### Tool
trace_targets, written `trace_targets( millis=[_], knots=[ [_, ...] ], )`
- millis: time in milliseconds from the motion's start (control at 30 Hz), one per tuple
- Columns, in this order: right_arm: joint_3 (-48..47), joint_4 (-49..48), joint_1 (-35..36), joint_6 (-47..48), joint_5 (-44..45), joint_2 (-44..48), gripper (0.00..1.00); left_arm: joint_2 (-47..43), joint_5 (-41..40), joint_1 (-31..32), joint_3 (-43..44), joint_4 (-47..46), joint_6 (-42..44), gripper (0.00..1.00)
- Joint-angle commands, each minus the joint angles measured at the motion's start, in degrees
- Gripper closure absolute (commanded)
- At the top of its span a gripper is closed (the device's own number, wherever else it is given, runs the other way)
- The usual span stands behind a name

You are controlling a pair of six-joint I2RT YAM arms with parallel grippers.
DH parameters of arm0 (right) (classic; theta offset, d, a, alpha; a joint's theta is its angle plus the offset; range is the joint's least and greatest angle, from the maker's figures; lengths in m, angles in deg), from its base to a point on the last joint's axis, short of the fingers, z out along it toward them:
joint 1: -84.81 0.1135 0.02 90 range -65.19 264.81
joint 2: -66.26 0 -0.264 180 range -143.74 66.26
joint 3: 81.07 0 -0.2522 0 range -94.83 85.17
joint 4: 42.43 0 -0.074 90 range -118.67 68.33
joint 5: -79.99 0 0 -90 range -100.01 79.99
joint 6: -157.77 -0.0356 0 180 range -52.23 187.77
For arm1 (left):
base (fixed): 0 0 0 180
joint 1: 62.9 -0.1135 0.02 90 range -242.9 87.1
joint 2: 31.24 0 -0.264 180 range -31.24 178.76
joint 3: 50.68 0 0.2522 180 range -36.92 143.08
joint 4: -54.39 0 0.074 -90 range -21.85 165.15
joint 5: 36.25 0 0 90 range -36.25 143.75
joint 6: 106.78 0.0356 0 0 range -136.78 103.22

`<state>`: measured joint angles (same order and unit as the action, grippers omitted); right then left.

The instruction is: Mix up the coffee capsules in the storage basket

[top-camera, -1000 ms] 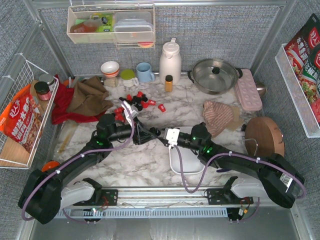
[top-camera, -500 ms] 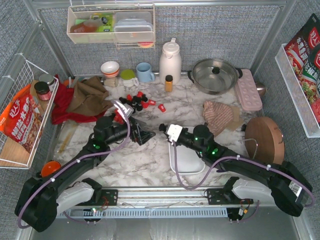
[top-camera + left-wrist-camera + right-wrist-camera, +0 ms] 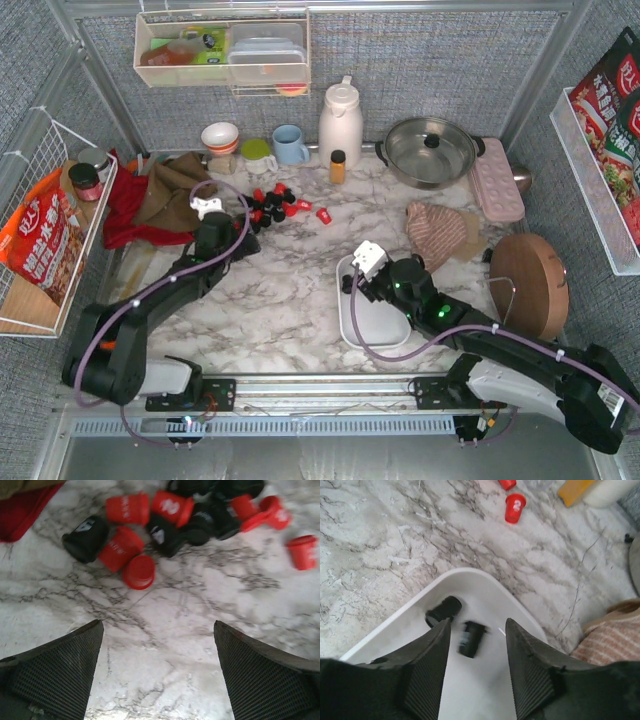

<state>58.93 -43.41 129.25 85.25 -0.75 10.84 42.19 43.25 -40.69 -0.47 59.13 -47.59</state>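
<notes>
1. Two black capsules are lying on their sides in the white storage basket point(image 3: 475, 587), close to its far rim. One point(image 3: 443, 611) is sharp. The other point(image 3: 470, 639) is blurry and sits right in the gap under the right gripper point(image 3: 479, 625).
2. That gripper's fingers are apart, wider than the capsule, and not squeezing it, so nothing is clamped.
3. The basket sits on the marble table point(image 3: 290, 300) in front of the right arm, about mid-table.
4. Most pods are outside the basket. The heap of capsules point(image 3: 275, 203) has red and black jumbled together. It sits toward the back of the table, left of centre, well apart from the basket.
5. One lone red capsule point(image 3: 324, 215) lies just right of the heap.
6. The left gripper point(image 3: 157, 625) hangs over bare marble just short of the heap, fingers spread wide, holding nothing.
7. A striped cloth point(image 3: 437, 232) is bunched up to the right of the basket, and a small amber bottle point(image 3: 338, 166) stands at the back behind the heap.
</notes>
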Motion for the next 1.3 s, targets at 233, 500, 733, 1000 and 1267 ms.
trace_targets(
  millis=[233,500,733,1000,1267],
  knots=[
    [-1.8,5.1,-0.2,-9.0,2.1,-0.5,0.39,16.5,-4.9,-3.1,10.1,6.6,0.8,0.24],
    [-2.1,4.9,-0.3,-8.5,-0.7,-1.1,0.39,22.0,-6.2,-3.4,14.7,7.1,3.7,0.36],
    [-2.6,4.8,-0.3,-8.7,-2.2,-1.9,0.39,25.3,-5.0,-3.5,17.2,6.9,4.5,0.53],
    [-1.6,1.0,-0.3,-8.1,-7.7,-0.9,0.38,23.5,1.4,-3.5,17.2,6.6,5.8,0.79],
    [1.0,-14.3,-0.2,-3.6,-20.3,-2.5,0.32,8.6,28.1,-1.8,9.6,-3.1,10.2,0.78]
  ],
)
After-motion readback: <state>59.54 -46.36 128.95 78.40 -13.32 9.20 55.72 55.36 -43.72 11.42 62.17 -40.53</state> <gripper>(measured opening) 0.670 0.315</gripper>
